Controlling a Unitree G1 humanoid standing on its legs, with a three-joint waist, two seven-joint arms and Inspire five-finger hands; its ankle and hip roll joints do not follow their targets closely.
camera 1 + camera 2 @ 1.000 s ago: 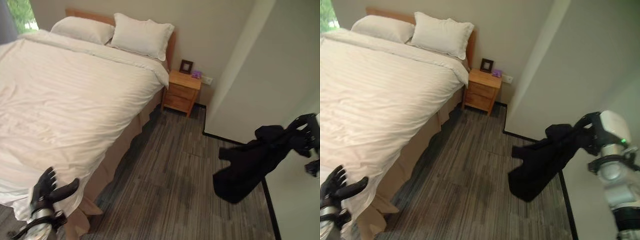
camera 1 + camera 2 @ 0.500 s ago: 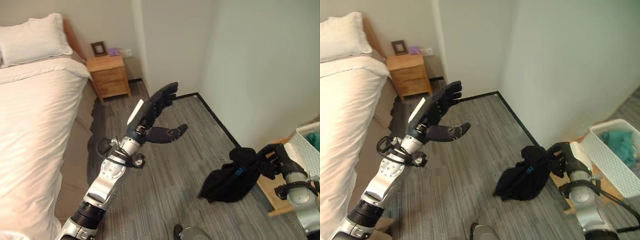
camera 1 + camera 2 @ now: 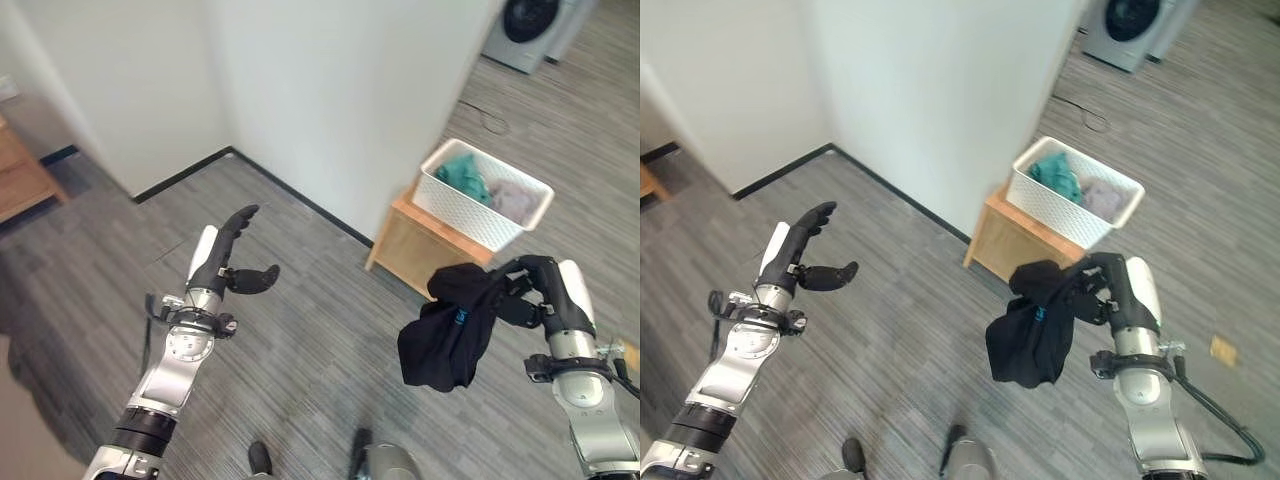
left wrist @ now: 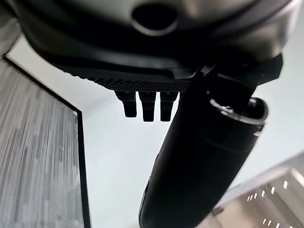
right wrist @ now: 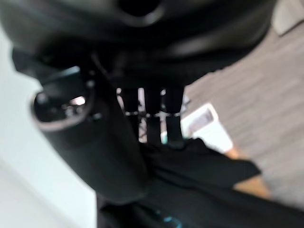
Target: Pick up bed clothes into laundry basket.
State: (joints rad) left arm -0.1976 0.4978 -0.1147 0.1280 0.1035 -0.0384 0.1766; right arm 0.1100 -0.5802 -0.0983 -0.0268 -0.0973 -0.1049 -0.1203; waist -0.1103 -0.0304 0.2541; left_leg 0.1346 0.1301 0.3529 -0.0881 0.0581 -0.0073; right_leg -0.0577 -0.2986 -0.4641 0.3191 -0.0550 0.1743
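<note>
One dark garment (image 3: 447,335) hangs from my right hand (image 3: 541,292), fingers curled round its top, just short of the white laundry basket (image 3: 484,196) on its wooden stand (image 3: 421,250). From the right eye, my left hand (image 3: 800,262) hovers empty, fingers straight, well apart from the basket. My right wrist view shows cloth pinched under the fingers (image 5: 156,114). Carrying is the step; next I must lift over the rim and release.

A black garment (image 3: 447,335) with a small blue mark; a white perforated laundry basket (image 3: 483,195) holding teal and grey-pink cloth; a light wooden stand (image 3: 420,246); grey striped floor (image 3: 300,330); white walls (image 3: 330,90).
</note>
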